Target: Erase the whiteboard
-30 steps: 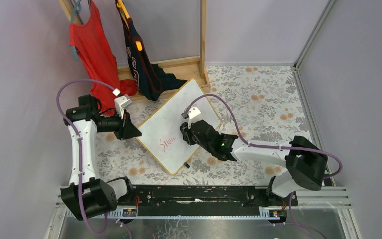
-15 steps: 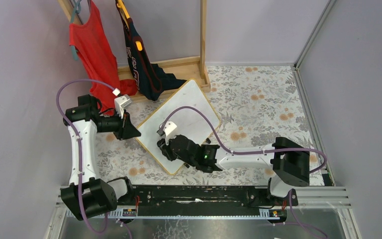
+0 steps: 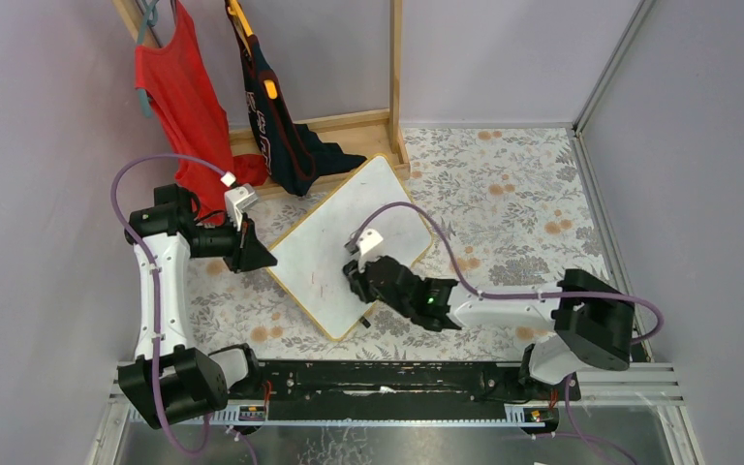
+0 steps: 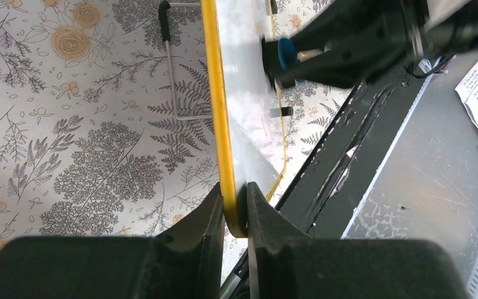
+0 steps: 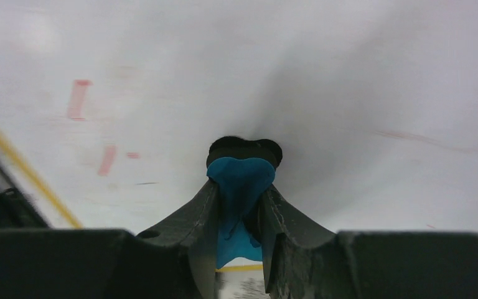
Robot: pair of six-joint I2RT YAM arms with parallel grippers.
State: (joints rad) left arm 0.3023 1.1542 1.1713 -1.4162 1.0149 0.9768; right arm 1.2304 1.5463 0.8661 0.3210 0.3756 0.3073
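Whiteboard (image 3: 334, 242), one large white rectangular board with a thin light-wood frame, lies askew on the floral table cover (image 3: 523, 194) in the top view, between the two arms. The left gripper (image 3: 267, 260) meets its left edge. The right gripper (image 3: 353, 277) sits over its near half and hides the surface beneath.

In the left wrist view, both black fingers pinch the yellowish frame edge, and the picture cuts off the board's far end.

In the right wrist view, narrow jaws clamp one blue eraser with a black pad (image 5: 241, 177), which is pressed on the board. Three faint red marks (image 5: 78, 99) are blurred.
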